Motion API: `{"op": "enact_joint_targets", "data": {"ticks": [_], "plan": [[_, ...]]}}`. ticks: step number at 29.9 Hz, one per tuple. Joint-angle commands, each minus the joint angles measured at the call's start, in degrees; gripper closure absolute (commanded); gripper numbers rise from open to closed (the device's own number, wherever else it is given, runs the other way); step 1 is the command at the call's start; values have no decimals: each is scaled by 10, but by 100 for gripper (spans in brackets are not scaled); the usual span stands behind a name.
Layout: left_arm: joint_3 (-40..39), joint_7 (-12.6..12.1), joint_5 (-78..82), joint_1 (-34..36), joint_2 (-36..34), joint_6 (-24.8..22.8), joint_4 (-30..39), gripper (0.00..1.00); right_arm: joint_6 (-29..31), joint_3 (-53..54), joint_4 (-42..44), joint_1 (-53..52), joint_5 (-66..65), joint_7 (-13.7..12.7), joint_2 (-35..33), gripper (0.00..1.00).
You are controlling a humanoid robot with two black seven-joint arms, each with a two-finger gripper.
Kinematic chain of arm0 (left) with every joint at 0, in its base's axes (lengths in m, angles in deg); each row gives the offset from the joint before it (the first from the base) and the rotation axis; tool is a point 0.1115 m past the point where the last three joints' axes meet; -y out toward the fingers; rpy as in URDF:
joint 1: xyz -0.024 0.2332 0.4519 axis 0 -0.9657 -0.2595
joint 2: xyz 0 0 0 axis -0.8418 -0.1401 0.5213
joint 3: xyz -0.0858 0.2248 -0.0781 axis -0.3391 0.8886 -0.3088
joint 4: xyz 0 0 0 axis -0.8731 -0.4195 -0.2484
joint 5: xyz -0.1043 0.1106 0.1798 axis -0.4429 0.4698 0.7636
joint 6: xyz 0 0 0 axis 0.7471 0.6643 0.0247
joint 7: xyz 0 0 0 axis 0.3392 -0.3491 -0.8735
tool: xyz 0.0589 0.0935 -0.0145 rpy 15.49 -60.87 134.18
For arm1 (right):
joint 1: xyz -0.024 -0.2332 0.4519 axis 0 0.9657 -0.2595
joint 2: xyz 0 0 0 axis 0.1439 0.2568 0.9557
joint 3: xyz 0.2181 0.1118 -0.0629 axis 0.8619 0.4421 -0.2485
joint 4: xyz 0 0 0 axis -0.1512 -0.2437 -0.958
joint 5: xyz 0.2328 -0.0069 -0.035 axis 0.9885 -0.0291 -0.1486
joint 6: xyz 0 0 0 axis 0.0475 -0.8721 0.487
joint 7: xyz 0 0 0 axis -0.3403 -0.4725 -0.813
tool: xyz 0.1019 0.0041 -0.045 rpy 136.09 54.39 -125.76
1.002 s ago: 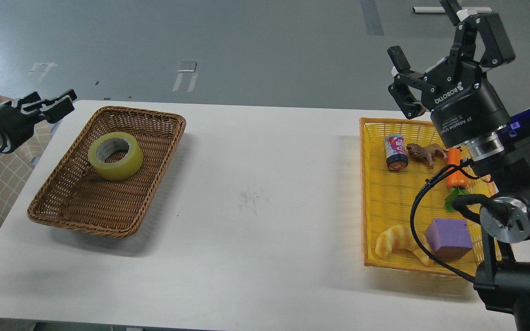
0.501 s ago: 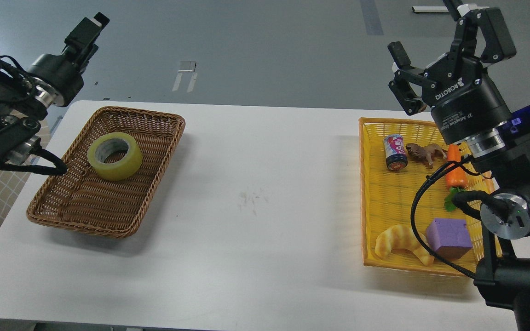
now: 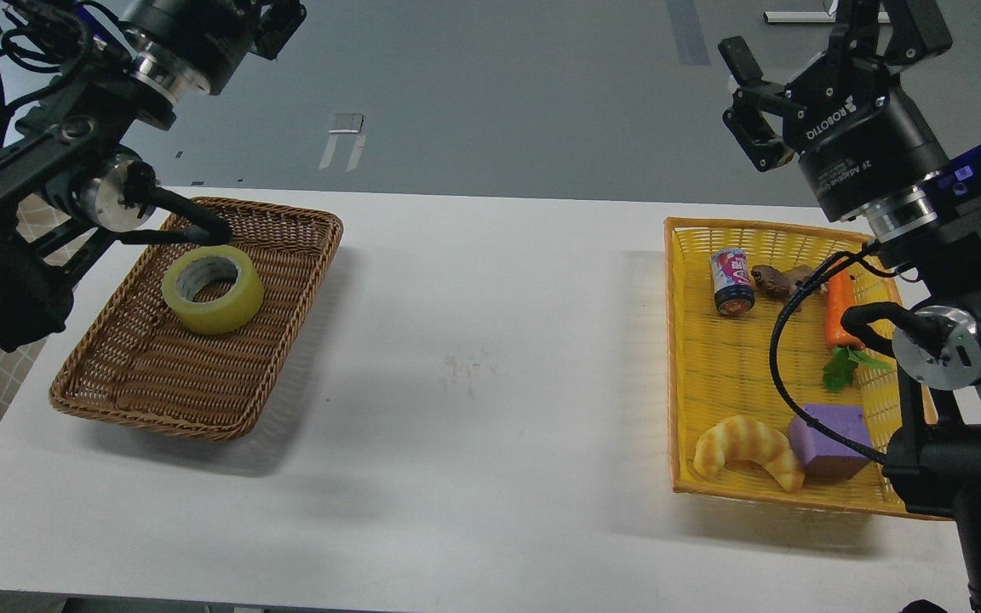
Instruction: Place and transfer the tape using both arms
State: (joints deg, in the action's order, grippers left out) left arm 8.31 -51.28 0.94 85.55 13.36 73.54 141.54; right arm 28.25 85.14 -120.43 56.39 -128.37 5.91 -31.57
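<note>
The tape, a yellow roll with a grey-white core, lies flat in the far half of a brown wicker basket on the left of the white table. My left gripper is raised high above and behind the basket, at the top edge of the view. Its fingers are mostly cut off, so I cannot tell whether it is open or shut. My right gripper is open and empty. It is held high above the far end of a yellow basket on the right.
The yellow basket holds a small can, a brown toy animal, a carrot, a croissant and a purple block. A black cable hangs from my right arm over this basket. The white table lies between the two baskets.
My left arm has swung up and to the right, from beside the table's left edge to high above the wicker basket. My right gripper has risen slightly. The tape has not moved.
</note>
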Motion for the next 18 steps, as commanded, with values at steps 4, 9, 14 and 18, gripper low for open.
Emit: {"op": "enact_joint_targets", "data": {"ticks": [4,9,14,18], "plan": [[-29,-50,-15,-36,11,-148,4,2,-3,-17,29,-35,-7,0,2,0],[-90,-68,-17,-73,49,-132,17,2,-7,-35,59,-65,-33,0,7,0],[-203,-83,-17,-129,110,-139,32,2,-15,-59,87,-113,-32,4,21,0],[-243,-92,-17,-176,129,-140,68,2,-15,-66,87,-117,-30,7,21,0]]}}
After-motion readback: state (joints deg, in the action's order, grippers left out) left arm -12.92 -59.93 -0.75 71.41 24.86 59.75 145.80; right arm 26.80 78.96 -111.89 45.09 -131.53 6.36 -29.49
